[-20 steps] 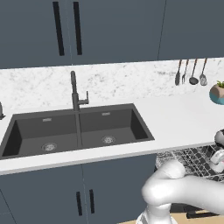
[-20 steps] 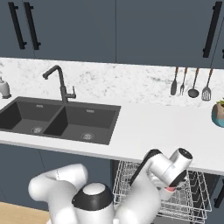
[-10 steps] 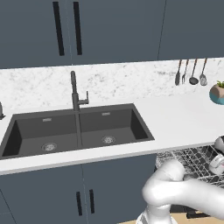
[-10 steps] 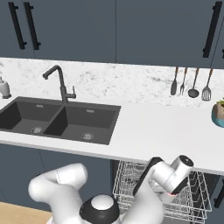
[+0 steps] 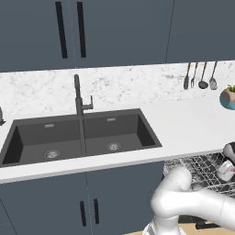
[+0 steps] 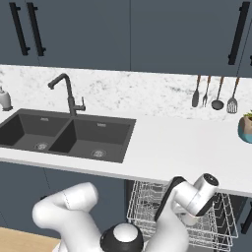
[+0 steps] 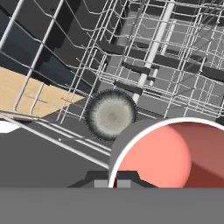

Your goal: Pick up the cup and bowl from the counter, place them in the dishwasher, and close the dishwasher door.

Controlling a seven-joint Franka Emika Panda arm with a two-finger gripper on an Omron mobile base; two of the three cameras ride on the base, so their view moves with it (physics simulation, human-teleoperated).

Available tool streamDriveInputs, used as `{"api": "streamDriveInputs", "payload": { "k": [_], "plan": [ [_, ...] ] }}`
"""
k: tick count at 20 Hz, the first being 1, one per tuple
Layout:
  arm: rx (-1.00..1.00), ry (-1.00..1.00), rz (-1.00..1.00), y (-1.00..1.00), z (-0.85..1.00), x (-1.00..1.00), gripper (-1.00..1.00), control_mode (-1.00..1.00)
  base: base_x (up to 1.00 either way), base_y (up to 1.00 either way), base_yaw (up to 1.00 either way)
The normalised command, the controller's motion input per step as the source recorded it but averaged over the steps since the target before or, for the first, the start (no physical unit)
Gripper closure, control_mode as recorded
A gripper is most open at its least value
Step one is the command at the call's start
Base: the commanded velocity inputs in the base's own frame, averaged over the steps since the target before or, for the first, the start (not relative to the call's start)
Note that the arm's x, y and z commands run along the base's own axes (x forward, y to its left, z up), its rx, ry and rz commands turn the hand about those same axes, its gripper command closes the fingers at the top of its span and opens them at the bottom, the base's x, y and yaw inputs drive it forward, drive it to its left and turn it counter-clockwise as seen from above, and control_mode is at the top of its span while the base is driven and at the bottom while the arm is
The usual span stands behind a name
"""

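The cup (image 7: 170, 153), light grey with a red-pink inside, sits right in front of the camera in the hand view, with my gripper (image 7: 118, 179) shut on its rim. The hand (image 6: 197, 196) hangs low over the dishwasher's pulled-out silver wire rack (image 6: 147, 206), below the white counter (image 6: 162, 147). In the left base view the gripper (image 5: 226, 170) and a light-grey bit of the cup sit at the right edge above the rack (image 5: 202, 167). A round speckled grey thing (image 7: 111, 114), perhaps the bowl, lies in the rack under the cup. Flat dark grey surface (image 7: 39, 162) below may be the open door.
The dark double sink (image 5: 78, 135) with a black faucet (image 5: 79, 96) fills the counter's left. A teal plant pot (image 6: 244, 129) and hanging utensils (image 6: 214, 91) stand at the right; a soap dispenser (image 6: 5, 98) at the far left. Wooden floor (image 7: 30, 96) shows through the rack wires.
The hand with the cup has sunk a little over the rack and turned slightly. Sink, counter and pot have not moved.
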Motion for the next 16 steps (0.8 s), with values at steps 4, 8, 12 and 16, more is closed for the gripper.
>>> {"api": "streamDriveInputs", "payload": {
  "k": [4,8,12,16],
  "plan": [
    [0.00,0.01,0.00,0.00,-0.68,0.04,1.00,-1.00,0.00,0.00,0.00],
    [0.00,0.04,0.00,0.00,-0.79,0.00,1.00,-1.00,0.00,0.00,0.00],
    [0.00,0.07,0.00,0.00,-0.53,0.00,1.00,-1.00,0.00,0.00,0.00],
    [0.00,-0.04,0.00,0.00,-0.08,0.00,1.00,-1.00,0.00,0.00,0.00]
  ]
}}
